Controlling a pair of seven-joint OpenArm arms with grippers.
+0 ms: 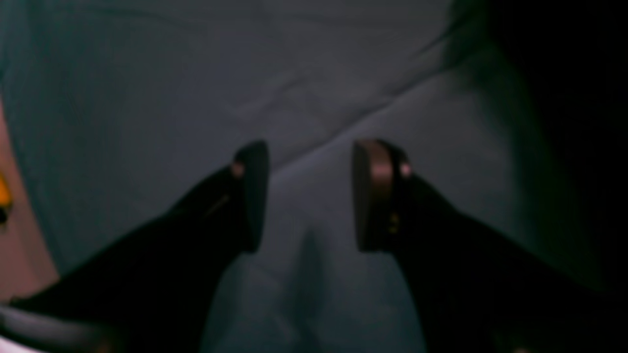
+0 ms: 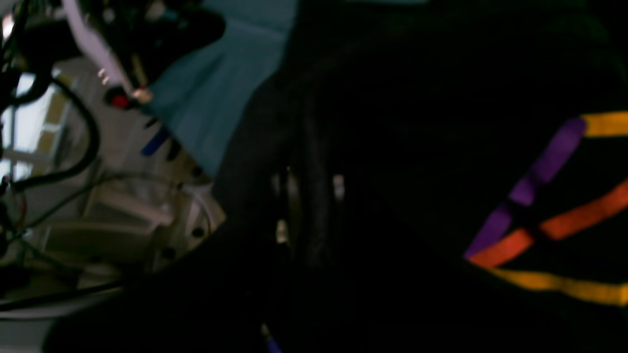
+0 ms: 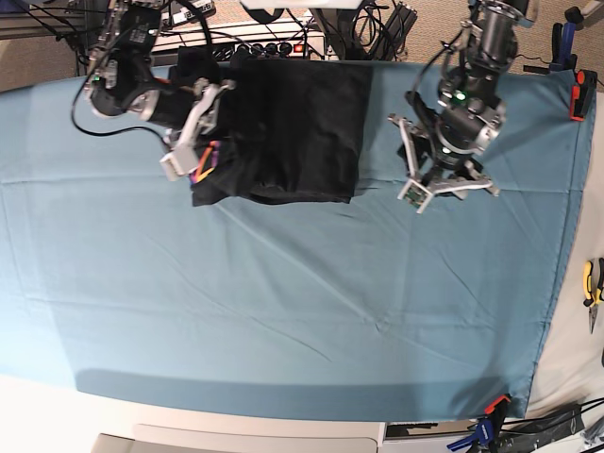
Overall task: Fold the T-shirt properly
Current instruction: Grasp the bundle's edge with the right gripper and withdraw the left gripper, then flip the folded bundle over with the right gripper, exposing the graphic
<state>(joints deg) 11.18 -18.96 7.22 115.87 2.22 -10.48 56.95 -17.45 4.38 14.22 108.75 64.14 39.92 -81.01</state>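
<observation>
Your right gripper (image 3: 209, 94) is pinched on the left edge of the T-shirt (image 3: 293, 123), coloured print showing just beneath it. Your left gripper (image 1: 310, 196) hovers with jaws spread over bare blue table cloth (image 3: 283, 302), the shirt well off to its side.

1. Blue table cloth (image 3: 283, 311) covers the table almost edge to edge; light creases run across it, with a small pucker near the front right.
2. Orange clamp (image 3: 576, 97) grips the cloth at the right edge, toward the far corner.
3. A second clamp (image 3: 496, 406), orange and black, sits at the front right corner of the cloth.
4. Yellow-handled pliers (image 3: 592, 283) lie on the bare strip beyond the right edge.
5. Power strip (image 3: 255, 44) with a lit red switch lies behind the far edge, among tangled black cables (image 3: 363, 24).
</observation>
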